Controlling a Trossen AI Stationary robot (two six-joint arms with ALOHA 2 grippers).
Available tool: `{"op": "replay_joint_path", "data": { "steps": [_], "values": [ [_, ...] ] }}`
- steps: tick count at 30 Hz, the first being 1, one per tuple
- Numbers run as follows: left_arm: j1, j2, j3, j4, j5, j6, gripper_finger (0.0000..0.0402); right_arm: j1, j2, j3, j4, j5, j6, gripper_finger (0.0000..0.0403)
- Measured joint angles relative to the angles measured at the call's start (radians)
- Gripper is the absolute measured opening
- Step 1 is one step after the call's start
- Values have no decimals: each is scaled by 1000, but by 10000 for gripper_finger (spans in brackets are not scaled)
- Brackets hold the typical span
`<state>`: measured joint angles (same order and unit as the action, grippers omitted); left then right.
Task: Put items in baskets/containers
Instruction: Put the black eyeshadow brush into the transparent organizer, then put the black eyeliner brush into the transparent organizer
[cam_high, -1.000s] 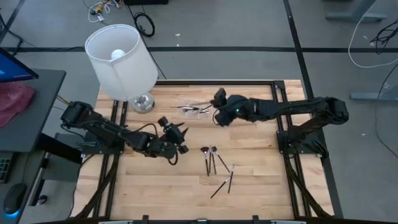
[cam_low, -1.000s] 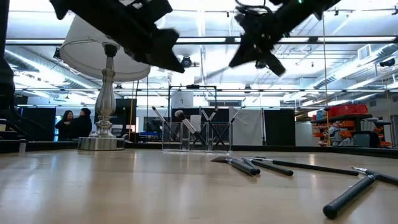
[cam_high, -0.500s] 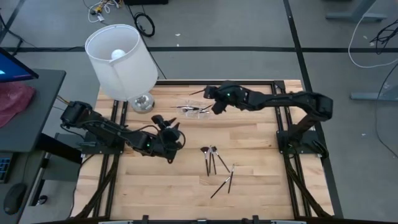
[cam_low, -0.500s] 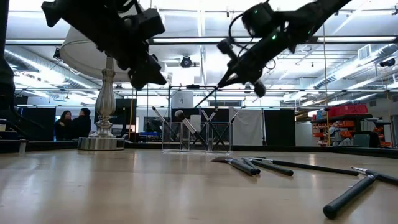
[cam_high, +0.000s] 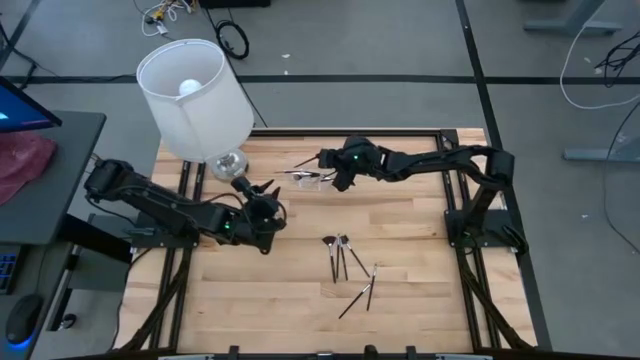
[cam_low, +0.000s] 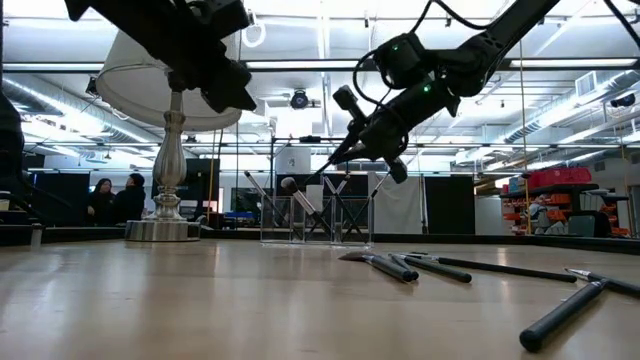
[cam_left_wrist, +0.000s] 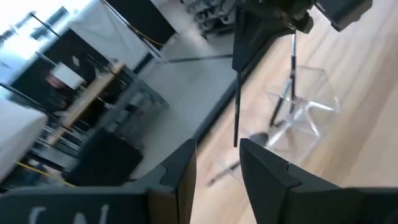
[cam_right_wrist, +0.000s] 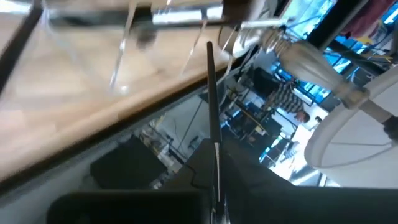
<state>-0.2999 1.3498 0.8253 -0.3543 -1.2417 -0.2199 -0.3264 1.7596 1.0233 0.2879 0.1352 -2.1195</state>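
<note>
Five brushes (cam_high: 343, 258) lie loose; right claw (cam_high: 322, 158) clamps another over the container (cam_high: 312, 176); left claw (cam_high: 262, 190) apart.

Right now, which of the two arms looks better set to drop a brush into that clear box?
The right. Its gripper is shut on a brush just above the clear container; the left gripper hangs empty, open, farther away.

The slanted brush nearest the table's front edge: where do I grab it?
Grip the front brush from straight above on its bare handle end nearest the front edge, fingers across the shaft. It lies flat, and its far end crosses a second brush, so gripping there would likely catch both.
</note>
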Motion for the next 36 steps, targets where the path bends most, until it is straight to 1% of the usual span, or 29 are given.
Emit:
{"op": "replay_joint_path", "data": {
  "steps": [4,8,12,22,27,32,34,36],
  "values": [
    [13,-39,0,-62,58,-68,126,0,14,0,9,-40,14,18],
    [22,-43,0,-78,61,-89,126,0,13,0,10,-72,21,23],
    [22,-41,0,-79,77,-91,126,0,13,0,10,-74,25,32],
    [22,-41,0,-77,84,-92,126,1,13,0,14,-74,69,73],
    [22,-41,0,-77,84,-92,126,1,13,0,64,-74,73,98],
    [22,-41,0,-77,84,-92,126,1,13,0,169,-75,188,120],
    [22,-41,0,-77,84,-92,126,1,13,0,210,-74,269,126],
    [22,-41,0,-77,84,-92,126,3,13,0,234,-68,390,129]
  ]
}}
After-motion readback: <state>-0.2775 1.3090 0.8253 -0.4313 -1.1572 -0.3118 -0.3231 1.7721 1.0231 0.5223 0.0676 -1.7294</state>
